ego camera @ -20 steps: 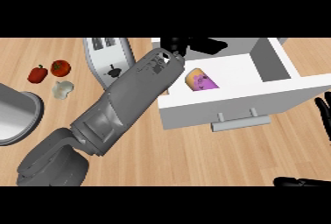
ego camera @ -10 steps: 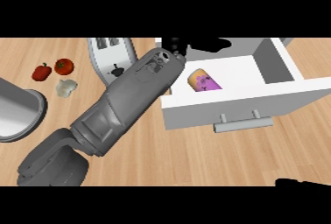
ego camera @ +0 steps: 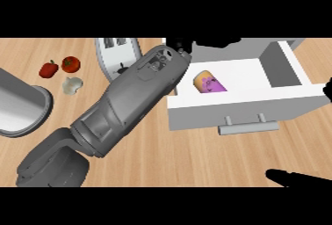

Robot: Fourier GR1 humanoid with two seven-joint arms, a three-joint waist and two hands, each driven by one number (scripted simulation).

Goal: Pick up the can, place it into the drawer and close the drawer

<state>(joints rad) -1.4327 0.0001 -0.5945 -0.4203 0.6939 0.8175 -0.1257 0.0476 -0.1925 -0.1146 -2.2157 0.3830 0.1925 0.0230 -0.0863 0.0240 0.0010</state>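
Observation:
The can (ego camera: 210, 82), orange with a purple label, lies on its side in the open white drawer (ego camera: 285, 94) near its left wall. My left forearm crosses from the lower left over the drawer's left front corner. The black left hand (ego camera: 198, 43) hangs above the drawer's back left, apart from the can, with its fingers relaxed and partly cut off at the top edge. The right hand (ego camera: 297, 178) rests open at the lower right, with one fingertip showing at the right edge. The drawer's grey handle (ego camera: 250, 125) faces me.
A silver toaster (ego camera: 118, 49) stands behind the left forearm. A red tomato (ego camera: 70, 63), a red pepper (ego camera: 48, 69) and a garlic bulb (ego camera: 73, 84) lie at the left. A large metal pot (ego camera: 19, 105) sits at the far left edge.
The left forearm has shifted slightly right over the drawer's corner, and its hand sits nearer the top edge. The can lies still in the drawer. The right hand shows a little more.

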